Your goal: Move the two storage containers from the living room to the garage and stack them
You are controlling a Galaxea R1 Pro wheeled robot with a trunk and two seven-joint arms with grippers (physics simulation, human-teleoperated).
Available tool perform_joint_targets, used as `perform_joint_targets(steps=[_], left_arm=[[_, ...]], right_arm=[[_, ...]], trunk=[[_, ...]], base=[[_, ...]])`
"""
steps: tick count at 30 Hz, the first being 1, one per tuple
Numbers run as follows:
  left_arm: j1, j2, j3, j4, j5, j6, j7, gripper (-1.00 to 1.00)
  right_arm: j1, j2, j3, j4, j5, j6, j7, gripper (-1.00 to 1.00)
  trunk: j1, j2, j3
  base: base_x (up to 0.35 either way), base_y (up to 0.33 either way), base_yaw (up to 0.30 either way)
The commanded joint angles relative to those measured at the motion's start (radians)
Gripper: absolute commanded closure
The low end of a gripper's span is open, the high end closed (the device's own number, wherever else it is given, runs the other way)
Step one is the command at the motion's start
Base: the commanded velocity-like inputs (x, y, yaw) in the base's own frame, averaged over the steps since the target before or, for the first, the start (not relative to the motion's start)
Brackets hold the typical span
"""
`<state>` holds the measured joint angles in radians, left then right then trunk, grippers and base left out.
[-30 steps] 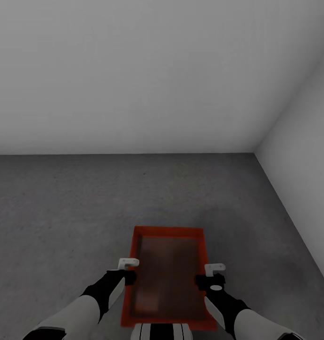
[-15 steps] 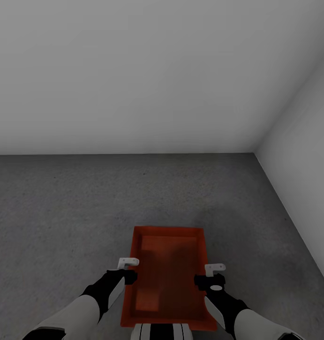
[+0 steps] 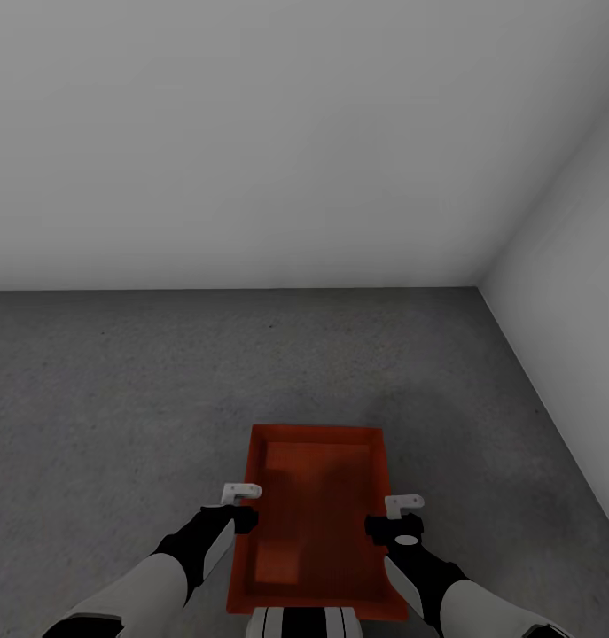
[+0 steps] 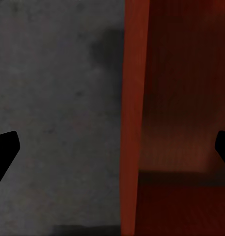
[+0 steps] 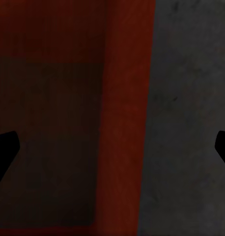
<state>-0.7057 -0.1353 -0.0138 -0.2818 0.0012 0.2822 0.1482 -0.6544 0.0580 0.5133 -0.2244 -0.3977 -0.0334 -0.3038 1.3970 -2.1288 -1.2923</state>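
Container: orange-red bin on the grey concrete floor, close to the robot's base, long axis running away from it.
Left gripper: jaws spread, straddling the left long wall.
Right gripper: spread, straddling the right wall.
Arms: symmetric, equally near, low.
Contact: cannot tell.

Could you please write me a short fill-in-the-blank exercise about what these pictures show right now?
1. The storage container is coloured ____.
2. It sits between the left gripper and the ____ gripper.
3. The floor beneath it is rough grey ____.
4. In the left wrist view, the fingers straddle the container's ____.

Missing words: orange-red; right; concrete; wall
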Motion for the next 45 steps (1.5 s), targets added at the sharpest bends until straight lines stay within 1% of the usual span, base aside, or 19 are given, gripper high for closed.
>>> perform_joint_targets(steps=[1, 11, 45], left_arm=[[0.000, -0.001, -0.002, -0.002, 0.000, 0.006, 0.004, -1.00], [0.000, -0.002, -0.002, -0.002, 0.000, 0.006, 0.004, -1.00], [0.000, 0.000, -0.001, -0.002, 0.000, 0.012, 0.004, -1.00]], right_arm=[[-0.001, 0.000, 0.008, 0.000, -0.010, -0.003, -0.005, -1.00], [-0.001, -0.001, 0.008, 0.000, -0.010, -0.003, -0.005, -1.00], [-0.001, -0.001, 0.008, 0.000, -0.012, -0.002, -0.003, -1.00]], trunk=[[0.000, 0.000, -0.001], [0.000, 0.000, -0.001], [-0.130, 0.238, 0.106]], base=[[0.000, 0.000, 0.000], [0.000, 0.000, 0.000], [0.000, 0.000, 0.000]])
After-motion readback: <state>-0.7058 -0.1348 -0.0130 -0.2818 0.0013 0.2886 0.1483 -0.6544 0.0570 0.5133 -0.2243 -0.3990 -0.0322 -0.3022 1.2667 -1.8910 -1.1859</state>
